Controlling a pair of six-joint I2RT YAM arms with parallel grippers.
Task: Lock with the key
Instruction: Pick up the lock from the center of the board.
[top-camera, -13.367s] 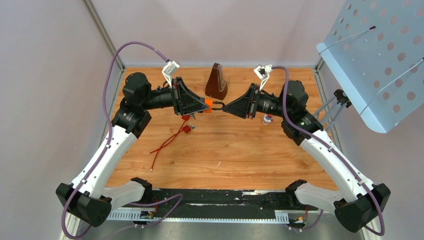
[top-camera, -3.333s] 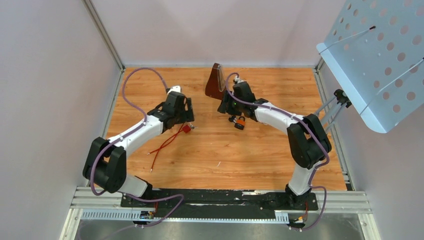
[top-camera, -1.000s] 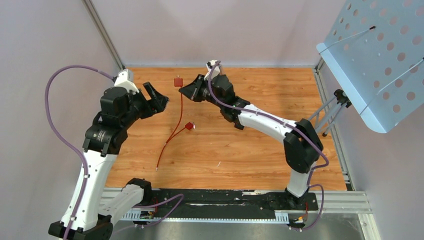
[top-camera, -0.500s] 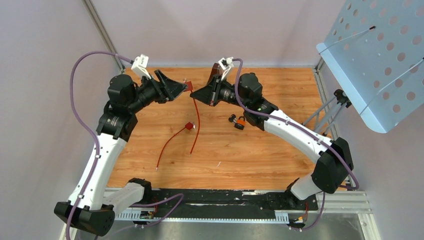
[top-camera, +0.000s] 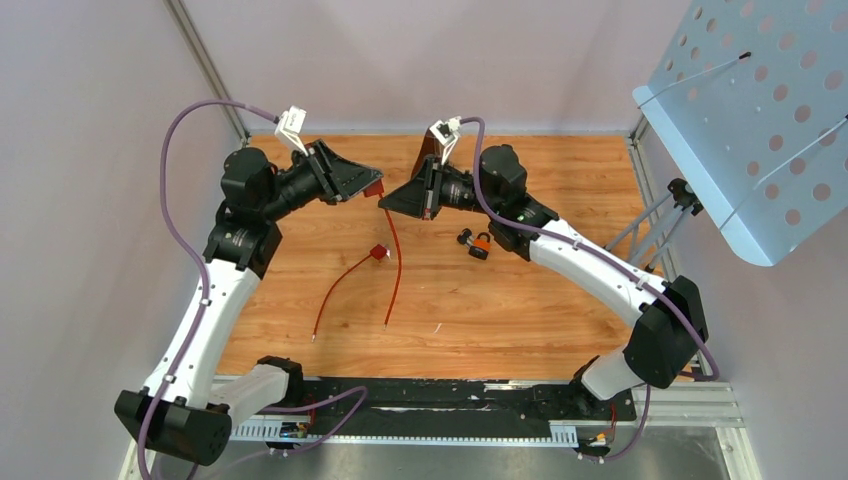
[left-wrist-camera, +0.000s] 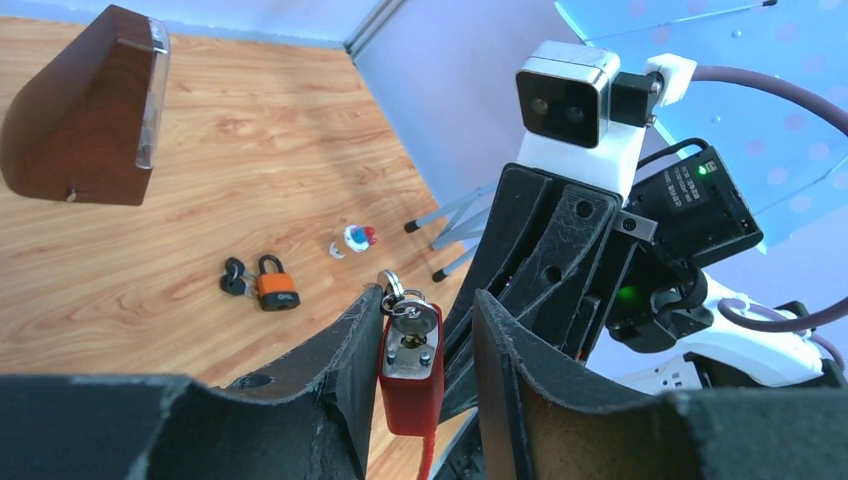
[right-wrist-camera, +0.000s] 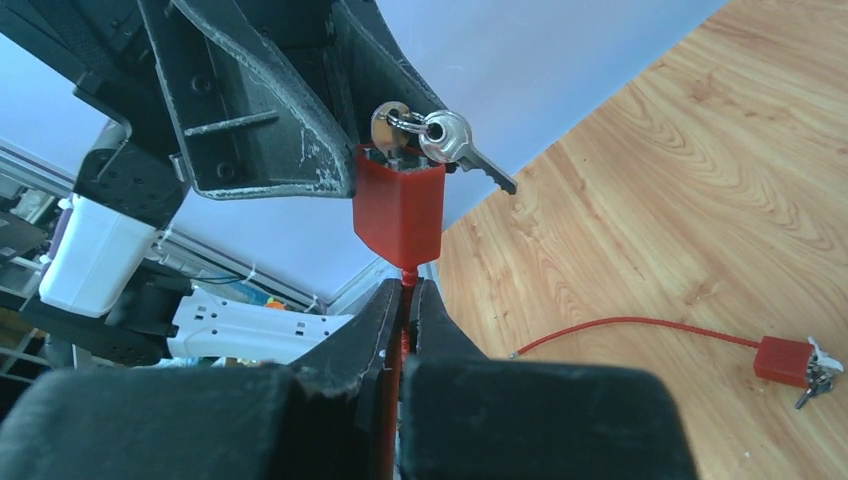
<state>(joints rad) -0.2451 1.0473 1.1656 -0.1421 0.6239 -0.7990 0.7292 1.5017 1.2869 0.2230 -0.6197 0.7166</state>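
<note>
A red cable lock hangs in the air at mid-back, with a silver key and key ring in its top. My right gripper is shut on the red cable just under the lock body. The cable's free end dangles to the table. My left gripper is open around the lock body. One finger touches the lock, and a gap shows to the other finger. In the top view the two grippers, left and right, meet tip to tip.
A second red cable lock with keys lies on the table, its cable running to the front left. An orange padlock with black keys lies under my right arm. A brown metronome stands at the back. A perforated blue panel overhangs the right.
Over the last second my right gripper brought the lock, held by its cable, toward the centre. My left arm swung in and put its fingers around the lock body. The orange padlock now lies on the table.
</note>
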